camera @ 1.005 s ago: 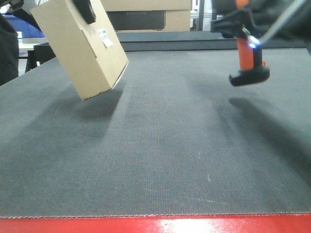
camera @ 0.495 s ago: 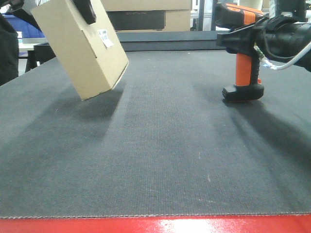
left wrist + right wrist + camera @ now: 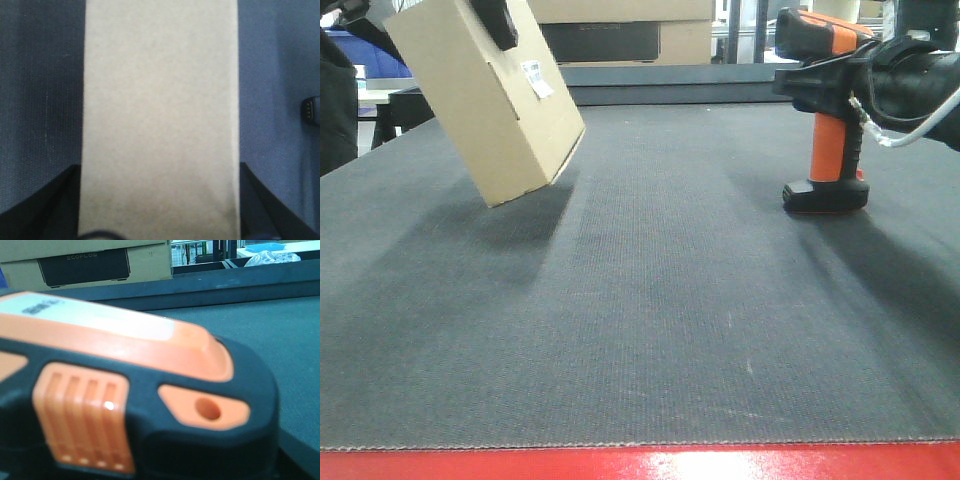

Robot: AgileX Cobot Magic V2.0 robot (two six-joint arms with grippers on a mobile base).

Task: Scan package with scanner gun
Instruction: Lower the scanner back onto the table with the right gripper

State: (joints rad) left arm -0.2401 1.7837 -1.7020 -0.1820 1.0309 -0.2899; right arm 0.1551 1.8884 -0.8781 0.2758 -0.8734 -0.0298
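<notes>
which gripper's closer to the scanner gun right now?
Right. The right gripper is clamped on the scanner gun itself; the left gripper is across the mat, holding the tilted package aloft.

The package [image 3: 485,110] is matt tan cardboard with a paper label [image 3: 535,77]; the scanner gun [image 3: 832,150] is smooth plastic — slightly glossy orange, duller black. The mat [image 3: 650,310] is finely woven, matt grey.
</notes>
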